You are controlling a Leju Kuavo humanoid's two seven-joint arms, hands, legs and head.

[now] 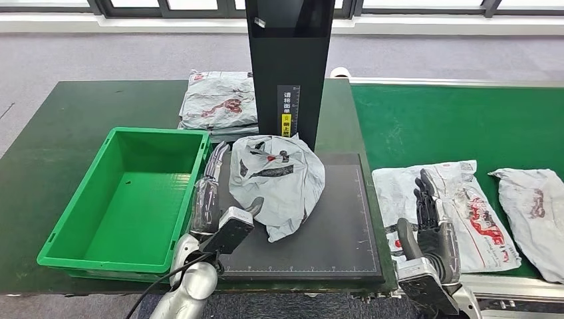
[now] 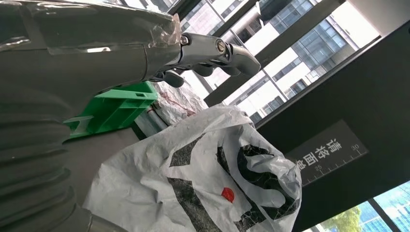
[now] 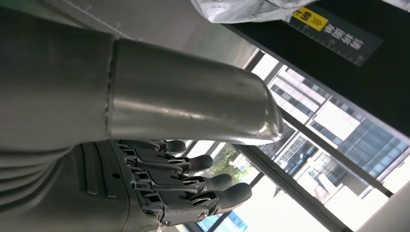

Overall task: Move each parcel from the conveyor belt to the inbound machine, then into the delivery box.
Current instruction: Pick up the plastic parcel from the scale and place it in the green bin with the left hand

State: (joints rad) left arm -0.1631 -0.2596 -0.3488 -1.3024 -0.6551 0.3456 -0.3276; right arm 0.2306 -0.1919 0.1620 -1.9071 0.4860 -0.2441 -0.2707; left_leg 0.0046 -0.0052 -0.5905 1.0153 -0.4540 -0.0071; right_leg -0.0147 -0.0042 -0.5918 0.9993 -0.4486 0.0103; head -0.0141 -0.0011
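Note:
A crumpled grey parcel (image 1: 276, 179) (image 2: 208, 179) lies on the black plate of the inbound machine (image 1: 332, 229), in front of its black tower (image 1: 289, 60). My left hand (image 1: 209, 193) (image 2: 212, 50) is between that parcel's left edge and the green delivery box (image 1: 133, 196), fingers stretched out and holding nothing. The box looks empty. Two more parcels lie on the green conveyor belt (image 1: 432, 123): one (image 1: 465, 199) under my right hand (image 1: 432, 222) (image 3: 183, 186), another (image 1: 535, 212) at the far right. My right hand holds nothing, and its fingers are straight and apart.
A stack of grey parcels (image 1: 219, 103) lies on the dark green table (image 1: 93, 113) behind the box, left of the tower. The tower stands close behind the parcel on the plate. The box's rim (image 2: 121, 99) is close beside my left hand.

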